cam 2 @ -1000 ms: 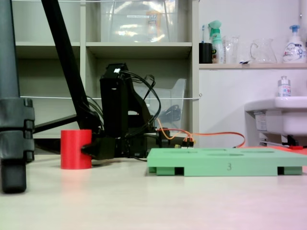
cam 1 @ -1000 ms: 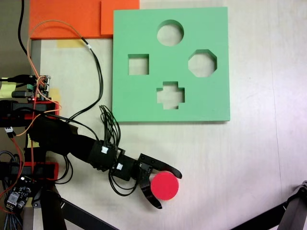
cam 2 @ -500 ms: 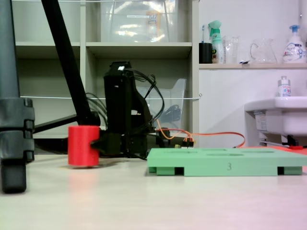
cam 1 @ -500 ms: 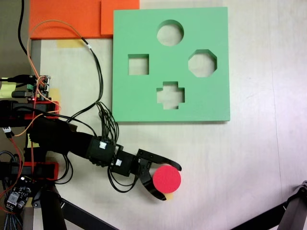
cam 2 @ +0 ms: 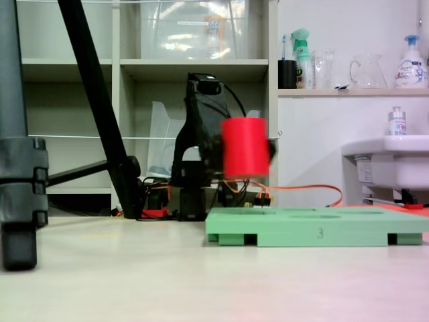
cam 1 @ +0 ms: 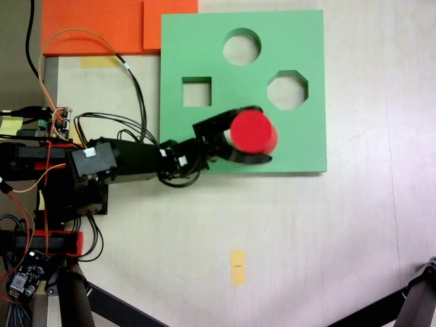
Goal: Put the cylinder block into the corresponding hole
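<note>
Change: the cylinder block [cam 1: 253,131] is off the table and carried over the green board [cam 1: 306,82]; a second ago it stood on bare tabletop near the board's front edge.
Block height: held well clear above the board [cam 2: 315,231] in the low fixed view.
Gripper [cam 1: 253,136]: jaws clamped on the block's sides.
Circular hole [cam 1: 242,46]: empty, farther across the board.
Meaning: lift done; travel and lowering remain.

1 cylinder block [cam 1: 253,132] – red, 1 only. 1 green board [cam 1: 300,41] with 3 open cutouts in the top-down fixed view: 1 round hole [cam 1: 242,46], 1 square cutout [cam 1: 196,92], 1 octagonal cutout [cam 1: 287,90] (any other cutout would lie under the block). 1 gripper [cam 1: 257,134], 1 arm [cam 1: 122,162]. 2 orange foam pieces [cam 1: 88,24] – yellow tape strips [cam 1: 237,266] on the table.
</note>
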Action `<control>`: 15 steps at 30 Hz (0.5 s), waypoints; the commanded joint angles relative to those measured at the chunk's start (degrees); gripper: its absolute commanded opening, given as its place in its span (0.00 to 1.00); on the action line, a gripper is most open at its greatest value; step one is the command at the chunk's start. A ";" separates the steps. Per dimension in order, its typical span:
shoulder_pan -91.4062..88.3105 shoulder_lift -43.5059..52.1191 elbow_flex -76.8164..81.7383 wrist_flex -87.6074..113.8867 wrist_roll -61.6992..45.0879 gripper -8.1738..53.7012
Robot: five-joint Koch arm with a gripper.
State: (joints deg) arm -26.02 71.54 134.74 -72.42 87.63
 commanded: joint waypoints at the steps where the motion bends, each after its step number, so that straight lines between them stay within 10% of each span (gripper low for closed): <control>1: -5.45 1.49 -5.10 2.55 0.62 0.43; 15: -21.53 -11.51 -21.09 10.20 0.70 0.43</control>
State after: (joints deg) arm -46.05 59.33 117.77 -61.17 87.63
